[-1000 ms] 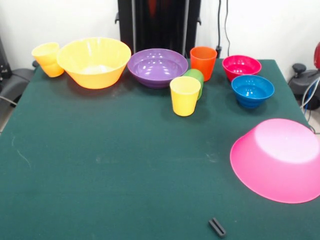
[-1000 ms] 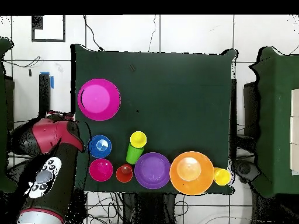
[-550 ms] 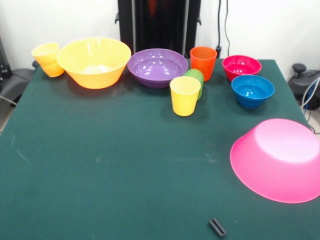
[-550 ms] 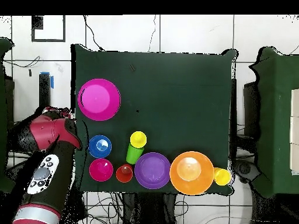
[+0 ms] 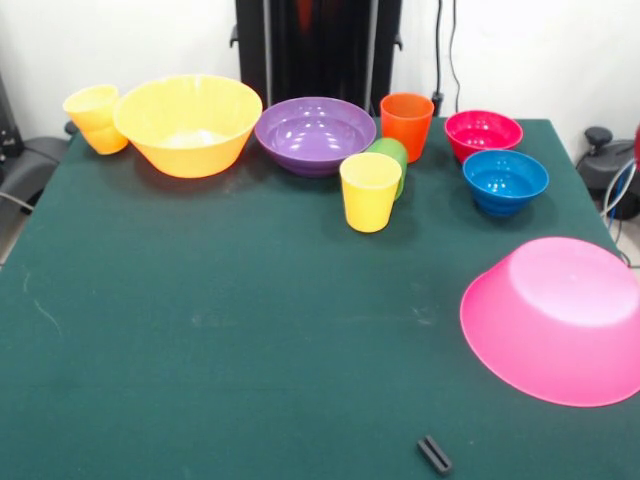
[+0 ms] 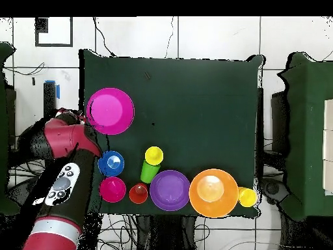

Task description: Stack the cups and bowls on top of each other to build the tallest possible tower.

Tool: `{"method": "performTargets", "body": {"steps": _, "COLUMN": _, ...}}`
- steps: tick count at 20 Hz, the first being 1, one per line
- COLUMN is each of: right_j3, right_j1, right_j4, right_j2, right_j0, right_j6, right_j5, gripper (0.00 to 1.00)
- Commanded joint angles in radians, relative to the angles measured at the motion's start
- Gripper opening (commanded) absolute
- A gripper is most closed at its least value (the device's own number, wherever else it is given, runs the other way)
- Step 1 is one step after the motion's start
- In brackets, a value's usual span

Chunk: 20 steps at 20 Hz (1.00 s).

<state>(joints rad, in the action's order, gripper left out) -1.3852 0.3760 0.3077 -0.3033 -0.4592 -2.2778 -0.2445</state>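
A row of bowls stands along one table edge: large orange bowl [image 5: 188, 122] [image 6: 213, 192], purple bowl [image 5: 314, 133] [image 6: 170, 189], small crimson bowl [image 5: 482, 133] [image 6: 112, 189] and blue bowl [image 5: 505, 180] [image 6: 111, 163]. The hot pink bowl [image 5: 562, 318] [image 6: 110, 111] lies upside down, apart from the row. One yellow cup [image 5: 95, 118] [image 6: 247, 196] leans by the orange bowl. Another yellow cup [image 5: 369, 190] [image 6: 154, 155] stands in front of the green cup [image 5: 392, 158] [image 6: 149, 171]. The orange cup [image 5: 407, 125] [image 6: 138, 193] is upright. My gripper [image 6: 73, 117] hangs off the table's side, close to the pink bowl.
A small black piece [image 5: 434, 454] lies near the table's front edge. The red arm [image 6: 62, 182] slants over the table corner beside the blue and crimson bowls. Cables and a grey chair [image 5: 25, 165] surround the table.
The arm has swung toward the table and the pink bowl in the overhead view. No cup or bowl has moved.
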Motion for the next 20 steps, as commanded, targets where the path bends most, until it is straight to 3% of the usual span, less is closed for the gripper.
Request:
{"method": "performTargets", "body": {"steps": 1, "right_j3": 0.011, "right_j1": -0.029, "right_j4": -0.073, "right_j2": 0.147, "right_j0": 0.082, "right_j6": -0.024, "right_j5": 0.08, "gripper": 0.0}}
{"method": "performTargets", "body": {"steps": 11, "right_j3": -0.023, "right_j1": 0.002, "right_j4": -0.161, "right_j2": 0.221, "right_j0": 0.167, "right_j6": 0.043, "right_j5": 0.087, "gripper": 0.0}}
{"method": "performTargets", "body": {"steps": 20, "right_j3": -0.038, "right_j1": 0.017, "right_j4": -0.231, "right_j2": 0.255, "right_j0": 0.201, "right_j6": 0.031, "right_j5": 0.082, "gripper": 0.0}}
